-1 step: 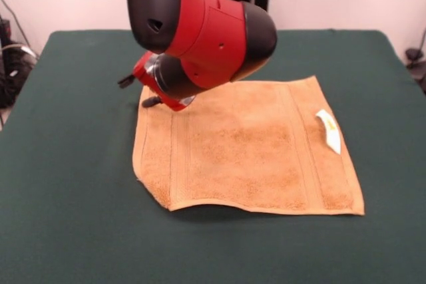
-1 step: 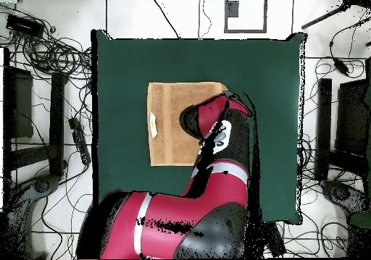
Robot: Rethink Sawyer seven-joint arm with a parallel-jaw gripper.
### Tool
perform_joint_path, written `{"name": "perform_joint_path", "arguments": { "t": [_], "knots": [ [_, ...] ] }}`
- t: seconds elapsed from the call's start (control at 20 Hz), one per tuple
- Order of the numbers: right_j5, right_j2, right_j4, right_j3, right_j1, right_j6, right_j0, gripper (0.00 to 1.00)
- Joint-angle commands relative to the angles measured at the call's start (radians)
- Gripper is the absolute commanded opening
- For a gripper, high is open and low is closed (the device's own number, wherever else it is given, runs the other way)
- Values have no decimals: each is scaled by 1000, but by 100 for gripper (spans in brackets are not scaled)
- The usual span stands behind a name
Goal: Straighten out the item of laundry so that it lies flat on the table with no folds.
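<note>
I see the towel [image 1: 249, 147] spread near table [image 1: 66, 164] centre, tag [image 1: 329, 130] at 3 o'clock; gripper [image 1: 152, 98] at its 10 o'clock corner, open.

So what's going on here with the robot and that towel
A red and black robot arm is reaching down over the far left corner, in the front view, of an orange-tan towel on a green table. The towel lies mostly spread out, though its near left edge looks slightly lifted. The claw is open.
</note>
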Motion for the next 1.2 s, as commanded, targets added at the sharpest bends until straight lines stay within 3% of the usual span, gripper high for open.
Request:
{"name": "perform_joint_path", "arguments": {
  "t": [0.05, 0.35, 0.75, 1.05, 1.2],
  "knots": [
    [-79, 149, 26, 176, 44, -236, -88, 100],
    [72, 216, 91, 234, -109, -349, -115, 100],
    [212, 239, 47, 246, -208, -448, -131, 100],
    [372, 280, 77, 257, -314, -538, -152, 100],
    [365, 339, 128, 280, -329, -550, -191, 100]
  ]
}}
